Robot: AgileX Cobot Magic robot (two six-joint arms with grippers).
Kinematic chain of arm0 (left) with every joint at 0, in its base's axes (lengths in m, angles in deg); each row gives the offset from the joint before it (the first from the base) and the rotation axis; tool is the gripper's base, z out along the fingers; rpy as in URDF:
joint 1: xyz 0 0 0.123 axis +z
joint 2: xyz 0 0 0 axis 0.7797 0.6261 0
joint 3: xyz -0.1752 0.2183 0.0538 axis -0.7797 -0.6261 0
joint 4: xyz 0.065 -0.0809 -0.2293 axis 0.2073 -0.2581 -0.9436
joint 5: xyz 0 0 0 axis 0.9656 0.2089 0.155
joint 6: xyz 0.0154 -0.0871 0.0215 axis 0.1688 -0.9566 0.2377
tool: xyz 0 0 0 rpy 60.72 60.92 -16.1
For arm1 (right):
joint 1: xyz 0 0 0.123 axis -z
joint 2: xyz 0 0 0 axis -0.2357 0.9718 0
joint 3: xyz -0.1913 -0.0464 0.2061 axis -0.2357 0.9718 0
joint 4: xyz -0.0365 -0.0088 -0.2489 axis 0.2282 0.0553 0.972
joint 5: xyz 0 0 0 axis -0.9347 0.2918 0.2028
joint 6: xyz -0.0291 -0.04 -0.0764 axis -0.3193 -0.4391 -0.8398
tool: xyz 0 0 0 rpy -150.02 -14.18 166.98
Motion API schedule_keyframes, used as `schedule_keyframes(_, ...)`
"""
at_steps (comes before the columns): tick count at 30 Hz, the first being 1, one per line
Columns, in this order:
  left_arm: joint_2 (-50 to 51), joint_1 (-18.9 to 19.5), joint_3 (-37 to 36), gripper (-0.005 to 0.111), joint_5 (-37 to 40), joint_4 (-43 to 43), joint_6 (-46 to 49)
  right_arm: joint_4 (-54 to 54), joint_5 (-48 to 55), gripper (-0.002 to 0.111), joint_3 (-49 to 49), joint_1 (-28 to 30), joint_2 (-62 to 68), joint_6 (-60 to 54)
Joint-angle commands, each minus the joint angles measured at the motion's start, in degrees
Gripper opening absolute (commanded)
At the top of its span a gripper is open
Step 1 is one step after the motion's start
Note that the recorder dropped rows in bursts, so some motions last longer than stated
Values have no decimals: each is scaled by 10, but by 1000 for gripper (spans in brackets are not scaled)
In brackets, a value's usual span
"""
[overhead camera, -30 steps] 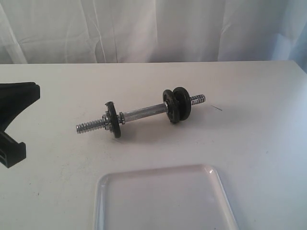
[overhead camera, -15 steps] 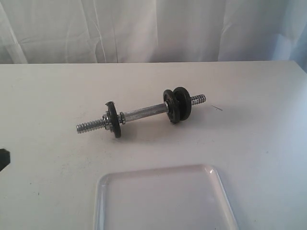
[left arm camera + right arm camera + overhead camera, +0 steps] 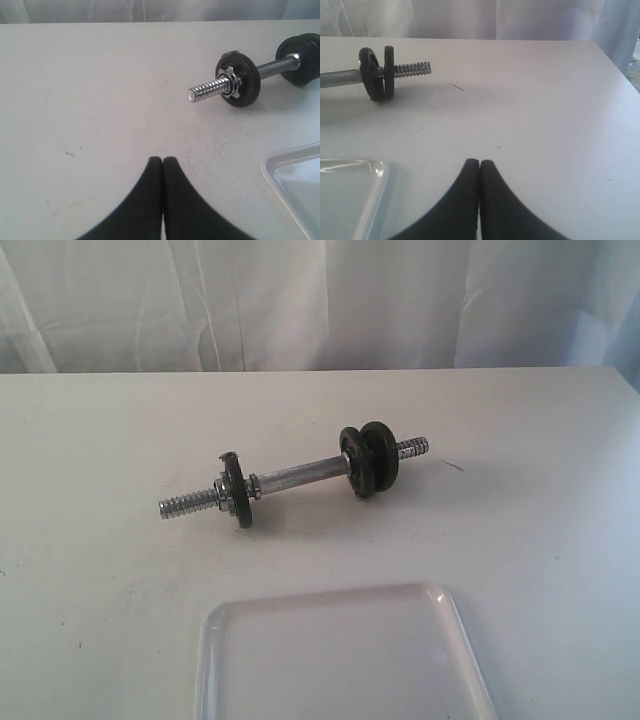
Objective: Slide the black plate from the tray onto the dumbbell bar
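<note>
White desk (image 3: 90, 440) carries the dumbbell bar (image 3: 300, 478) and the tray (image 3: 320, 598); left fingers (image 3: 152, 175) and right fingers (image 3: 488, 177) are each pressed together, holding nothing.

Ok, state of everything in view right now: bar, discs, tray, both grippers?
dumbbell bar: lying on the table.
black plate: upright on the bar, next to a second plate.
notched disc: upright on the bar's other end.
tray: nothing in its visible part.
left gripper: shut, empty.
right gripper: shut, empty.
</note>
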Motion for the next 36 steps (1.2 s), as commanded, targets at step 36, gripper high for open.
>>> schedule_keyframes(36, -44, 3, -62, 0, -10, 41, -54, 1, -9, 0, 3, 3, -4, -1)
